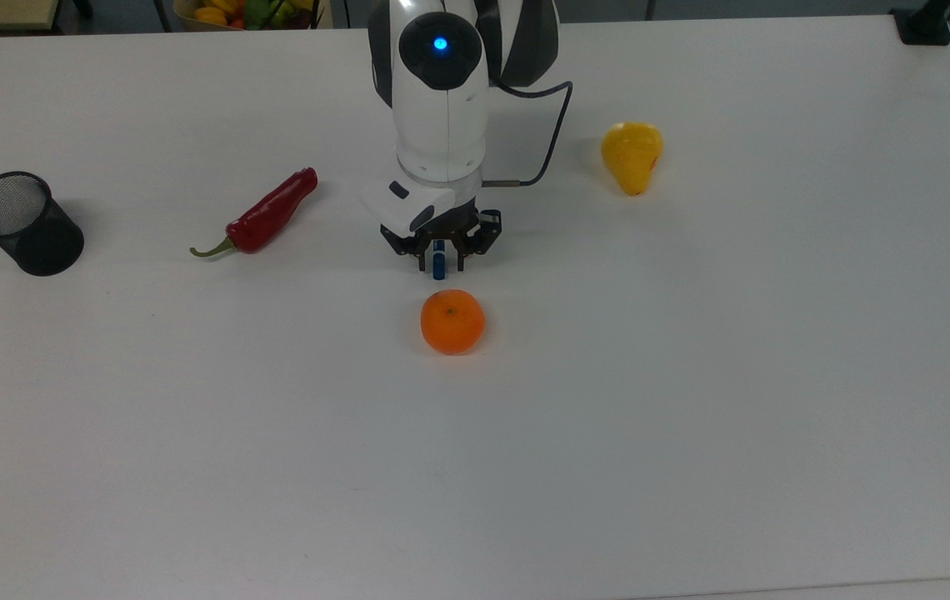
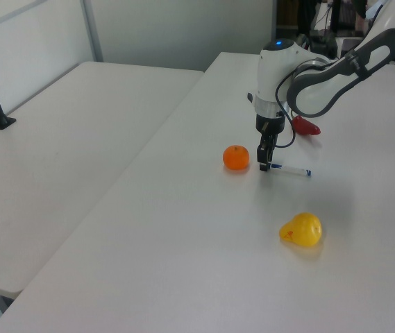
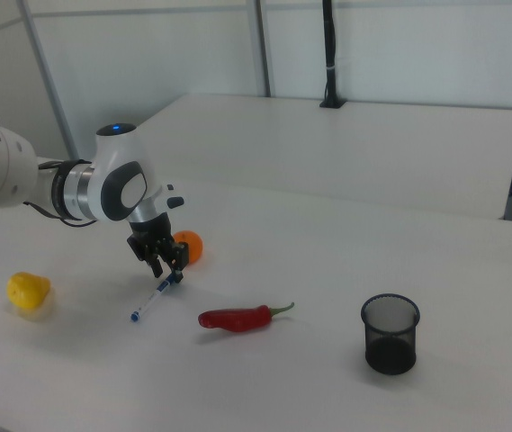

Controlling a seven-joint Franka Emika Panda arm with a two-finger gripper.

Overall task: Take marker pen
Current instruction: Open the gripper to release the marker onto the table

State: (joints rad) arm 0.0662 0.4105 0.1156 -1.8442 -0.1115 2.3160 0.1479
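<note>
The gripper (image 1: 439, 265) sits just above the middle of the top view, pointing straight down at the table (image 1: 692, 417), and its two fingers stand on either side of the blue cap of the marker pen (image 2: 291, 170). In the top view a small gap shows on each side of the cap, so the fingers look slightly parted around it rather than pressed tight, though I cannot tell for sure whether they touch it

In the left view the marker pen lies flat on the table right of centre, its white barrel running off toward the left view's right from under the gripper. In the right view it slants down to the lower left from the fingertips. The arm covers most of the barrel in the top view, leaving the cap end visible

Taking the pen by its cap end looks deliberate: the gripper held it from above with the fingers across the thin body, and is now opening to let it go on the table. The risk, as I judge it, was that a grip this far from the middle would let the long end sag

The orange (image 1: 452, 322) lies just below the gripper in the top view, close but apart. The red pepper (image 1: 262, 215), the pear (image 1: 632, 156) and the black mesh cup (image 1: 22, 221) at the far left stand well apart
</note>
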